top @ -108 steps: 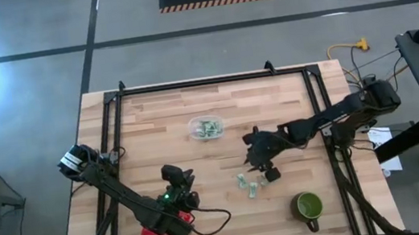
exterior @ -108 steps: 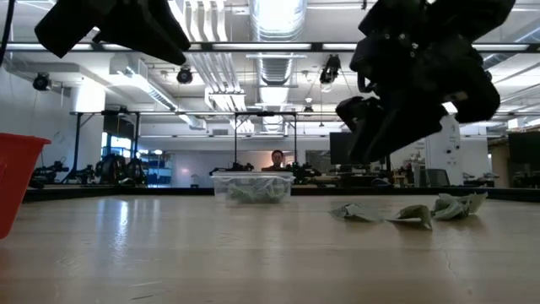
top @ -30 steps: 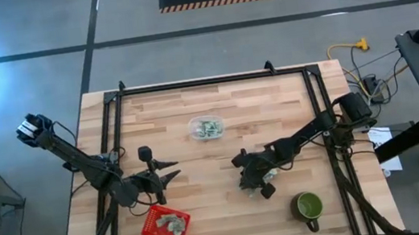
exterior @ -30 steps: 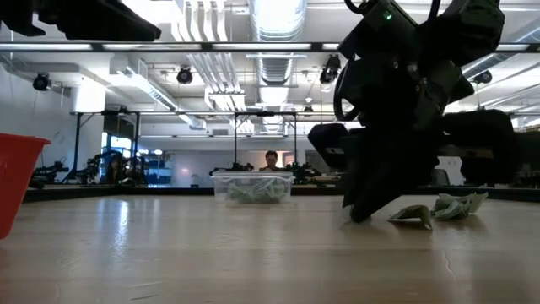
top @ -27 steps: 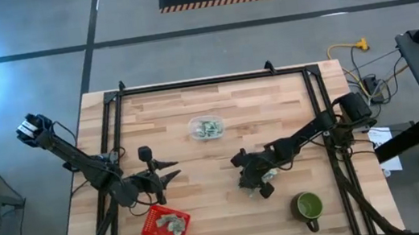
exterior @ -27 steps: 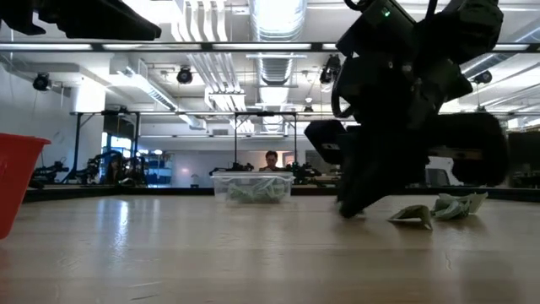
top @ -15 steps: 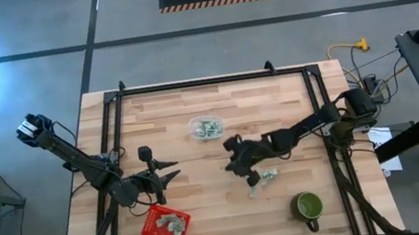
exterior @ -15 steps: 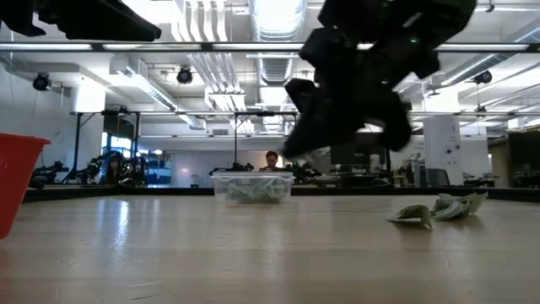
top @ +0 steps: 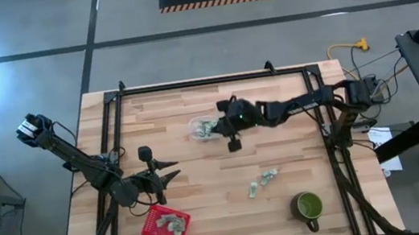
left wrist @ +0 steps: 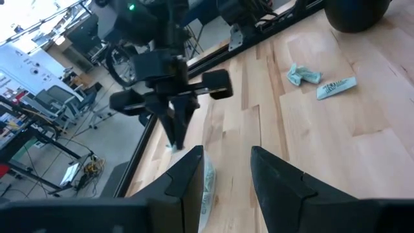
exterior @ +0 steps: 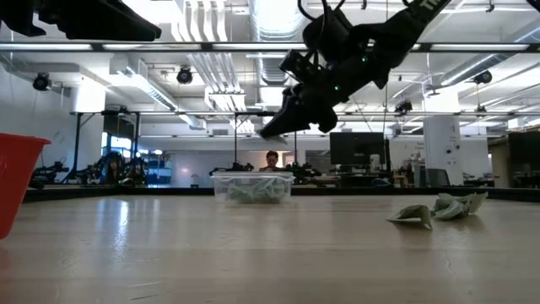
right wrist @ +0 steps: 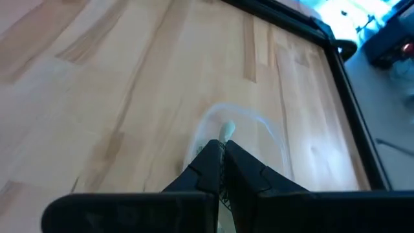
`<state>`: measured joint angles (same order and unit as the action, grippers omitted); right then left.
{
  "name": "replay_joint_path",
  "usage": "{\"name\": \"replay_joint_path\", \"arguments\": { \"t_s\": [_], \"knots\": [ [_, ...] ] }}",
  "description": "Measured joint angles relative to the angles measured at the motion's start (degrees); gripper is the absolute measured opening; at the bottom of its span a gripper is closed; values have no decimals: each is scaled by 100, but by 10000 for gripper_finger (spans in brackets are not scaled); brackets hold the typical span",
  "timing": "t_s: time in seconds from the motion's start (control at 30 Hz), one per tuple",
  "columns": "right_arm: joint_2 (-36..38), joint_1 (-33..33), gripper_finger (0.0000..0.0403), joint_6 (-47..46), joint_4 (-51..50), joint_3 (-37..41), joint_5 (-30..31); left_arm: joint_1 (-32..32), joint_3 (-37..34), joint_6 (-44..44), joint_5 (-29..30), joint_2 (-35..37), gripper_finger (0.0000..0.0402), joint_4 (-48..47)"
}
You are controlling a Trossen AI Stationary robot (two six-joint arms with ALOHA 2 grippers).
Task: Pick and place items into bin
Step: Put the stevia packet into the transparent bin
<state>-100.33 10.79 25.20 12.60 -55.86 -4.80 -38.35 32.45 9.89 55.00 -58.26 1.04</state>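
My right gripper (top: 218, 124) hangs over the right rim of the clear bin (top: 205, 128), shut on one small pale wrapped piece (right wrist: 227, 131). In the low view it (exterior: 272, 129) is well above that bin (exterior: 251, 187), which holds several pieces. Two more pieces (top: 268, 175) (top: 251, 190) lie flat on the wood right of centre. My left gripper (top: 170, 171) waits open at the near left, just beyond the red bin (top: 165, 223), with nothing between its fingers (left wrist: 194, 178). My right gripper pinches the pale piece between its two fingertips (right wrist: 210, 155); one end of the piece (right wrist: 227, 129) sticks out past them. The fingers slant downward from the table's right side. The piece is lifted clear, above the clear bin's rim (right wrist: 259, 123).
A green mug (top: 309, 206) stands near the front right. The red bin holds several pieces. A black frame (top: 115, 105) runs along the far, left and right edges. Bare wood lies between the bins and in the near middle.
My right gripper has risen from the pieces near the mug and swung toward the table's far edge and left, ending over the clear bin with one piece in its tips. Two pieces stay where they lay.
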Motion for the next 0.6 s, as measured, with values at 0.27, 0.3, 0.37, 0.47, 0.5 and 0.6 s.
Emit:
{"name": "replay_joint_path", "arguments": {
  "t_s": [0.27,0.3,0.37,0.47,0.5,0.6],
  "knots": [
    [-2,304,9,-453,5,20,-142,-2,-2,8,4,0,111,0],
    [-2,308,9,-490,10,20,-142,-2,-2,7,4,0,111,0],
    [-6,303,9,-564,57,20,-144,-2,-2,7,4,0,111,0],
    [-166,306,9,-740,281,3,-168,-2,-2,7,4,0,111,0],
    [-244,312,9,-748,317,-11,-170,-2,-4,7,6,0,111,0],
    [-436,345,9,-674,342,-128,-147,-2,-7,7,7,0,111,2]
  ]
}}
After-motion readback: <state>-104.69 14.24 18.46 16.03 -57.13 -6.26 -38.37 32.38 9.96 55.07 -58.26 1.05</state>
